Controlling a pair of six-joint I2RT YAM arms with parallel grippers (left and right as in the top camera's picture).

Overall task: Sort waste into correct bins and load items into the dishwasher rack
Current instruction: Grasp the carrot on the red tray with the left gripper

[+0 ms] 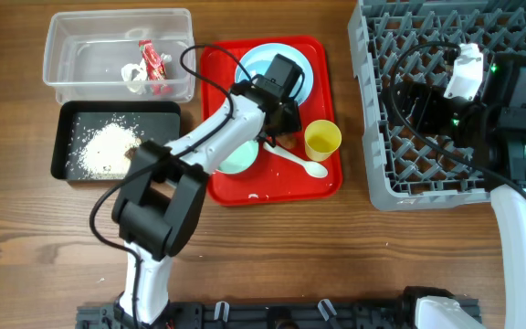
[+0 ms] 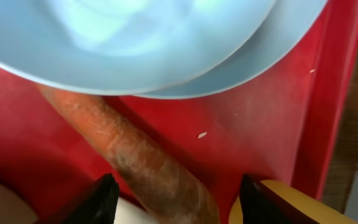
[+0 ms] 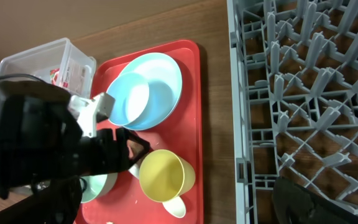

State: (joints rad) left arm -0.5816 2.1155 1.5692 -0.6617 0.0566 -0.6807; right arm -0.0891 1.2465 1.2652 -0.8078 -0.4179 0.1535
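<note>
An orange-brown sausage (image 2: 160, 177) lies on the red tray, below the pale blue bowl (image 3: 132, 99) and light blue plate (image 1: 310, 68). My left gripper (image 2: 179, 202) is open, one finger on each side of the sausage, low over it; from overhead (image 1: 279, 128) it hides the sausage. The yellow cup (image 1: 322, 140), white spoon (image 1: 304, 164) and mint-green bowl (image 1: 240, 160) are close by. My right gripper (image 1: 407, 102) hangs open and empty over the grey dishwasher rack (image 1: 382, 174). The clear tub (image 1: 57, 55) holds the wrapper (image 1: 153, 62) and tissue (image 1: 133, 75). The black tray (image 1: 167, 114) holds rice (image 1: 108, 146).
The flat red serving tray (image 1: 272, 187) sits mid-table between the bins on the left and the rack on the right. A strip of bare wood separates the tray from the rack. The left arm's cable loops over the tray's top-left corner.
</note>
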